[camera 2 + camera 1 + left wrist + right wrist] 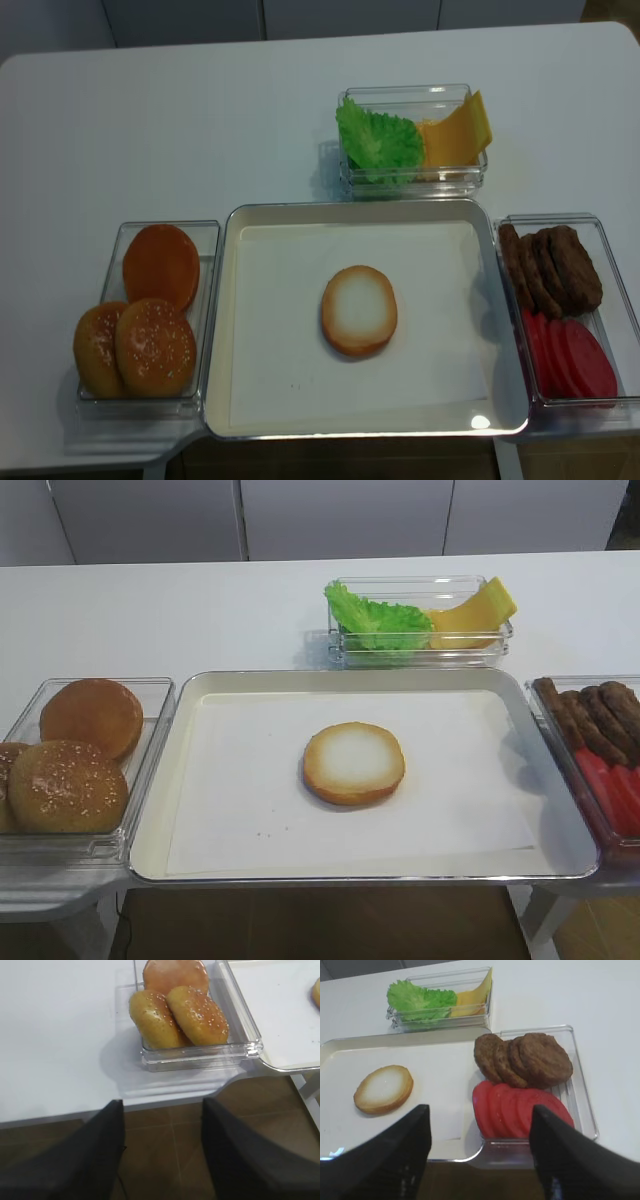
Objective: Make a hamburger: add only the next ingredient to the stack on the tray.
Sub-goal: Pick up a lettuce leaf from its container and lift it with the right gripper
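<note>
One lettuce leaf (378, 141) in clear container (412, 178): light, floppy, tearable; pinch ruffled edge. Right gripper (479, 1152) part open, empty.

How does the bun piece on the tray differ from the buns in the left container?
The bun bottom half lies flat alone on the tray, pale cut face up; the whole buns are domed, brown on top, and lean crowded together in the clear container. Two whole buns carry sesame seeds; the bottom half shows none. Both are round with golden-brown crust.

No readable text, label, brand, number or sign on anything here.
</note>
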You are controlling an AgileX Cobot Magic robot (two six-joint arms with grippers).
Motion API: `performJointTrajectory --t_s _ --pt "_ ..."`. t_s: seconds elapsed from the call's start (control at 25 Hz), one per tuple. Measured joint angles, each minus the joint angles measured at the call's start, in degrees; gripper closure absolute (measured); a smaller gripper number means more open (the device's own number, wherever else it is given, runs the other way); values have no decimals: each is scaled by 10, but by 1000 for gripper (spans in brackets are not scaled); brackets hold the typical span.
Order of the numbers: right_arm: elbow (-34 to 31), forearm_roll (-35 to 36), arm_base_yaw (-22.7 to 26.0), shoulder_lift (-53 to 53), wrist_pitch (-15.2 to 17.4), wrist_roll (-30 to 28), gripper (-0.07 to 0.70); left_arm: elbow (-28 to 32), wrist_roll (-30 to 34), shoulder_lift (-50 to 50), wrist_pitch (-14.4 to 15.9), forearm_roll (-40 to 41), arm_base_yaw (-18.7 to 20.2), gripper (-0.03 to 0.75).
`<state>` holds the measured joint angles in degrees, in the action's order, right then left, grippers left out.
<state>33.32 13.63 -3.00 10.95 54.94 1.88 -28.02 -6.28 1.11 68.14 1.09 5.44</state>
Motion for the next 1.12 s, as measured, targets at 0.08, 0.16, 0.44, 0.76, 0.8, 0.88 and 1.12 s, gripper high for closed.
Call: performJointTrajectory --t_s 0.08,0.16,0.44,0.76,0.8,0.88,1.12 --pt "20 1 0 46 -20 -7 165 0 0 0 0 0 0 343" --pt "36 2 0 99 -46 -12 164 0 0 0 0 0 0 343" --pt "81 91 0 285 -127 -109 165 0 0 0 0 0 0 343" --pt "198 251 0 506 -149 -262 165 0 0 0 0 0 0 343" --pt "218 253 0 529 -150 -266 164 0 0 0 0 0 0 343" --pt "257 258 0 581 -152 -270 165 0 0 0 0 0 0 343" --pt "377 266 -44 725 -160 -280 164 0 0 0 0 0 0 343"
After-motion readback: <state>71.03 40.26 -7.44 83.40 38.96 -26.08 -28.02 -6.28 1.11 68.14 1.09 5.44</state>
